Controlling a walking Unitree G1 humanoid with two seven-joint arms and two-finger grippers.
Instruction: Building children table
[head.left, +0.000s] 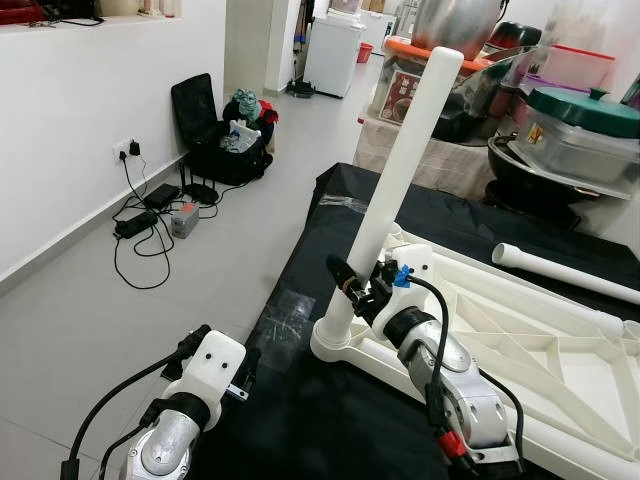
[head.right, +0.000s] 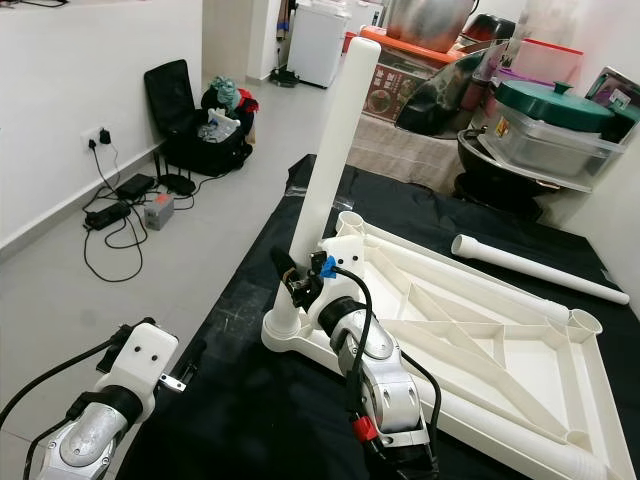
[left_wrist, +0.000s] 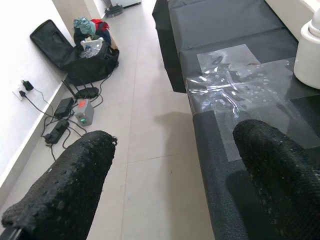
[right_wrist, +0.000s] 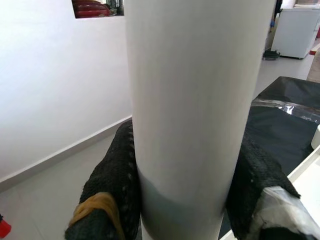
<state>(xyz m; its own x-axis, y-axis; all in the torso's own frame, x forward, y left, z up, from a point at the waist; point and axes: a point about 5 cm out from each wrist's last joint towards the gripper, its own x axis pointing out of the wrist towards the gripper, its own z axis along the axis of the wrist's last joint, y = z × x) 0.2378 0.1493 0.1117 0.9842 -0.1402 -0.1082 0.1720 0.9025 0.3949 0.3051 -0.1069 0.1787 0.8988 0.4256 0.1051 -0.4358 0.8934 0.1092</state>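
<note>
— Tabletop (head.right: 520, 350): where is it, and how far along is the build?

— It lies upside down on the black mat (head.right: 240, 400), ribs facing up. One white leg (head.right: 325, 160) stands in the corner socket (head.right: 283, 330) nearest the robot, leaning a little rather than plumb. I judge it is being seated now.

— Who is holding it?

— The right hand (head.right: 297, 280) grips that leg low down, just above the socket; in the right wrist view both black fingers (right_wrist: 112, 185) press against the tube on either side.

— And the left hand?

— The left hand (head.left: 240, 370) rests at the mat's near edge, well apart from the parts, fingers spread wide and holding nothing.

— What remains?

— A second leg (head.right: 535, 265) lies loose on the mat beside the far edge of the tabletop. The other corner sockets (head.right: 585, 322) I can see stand empty, so most legs are yet to go in, and then the table must be turned upright.
</note>
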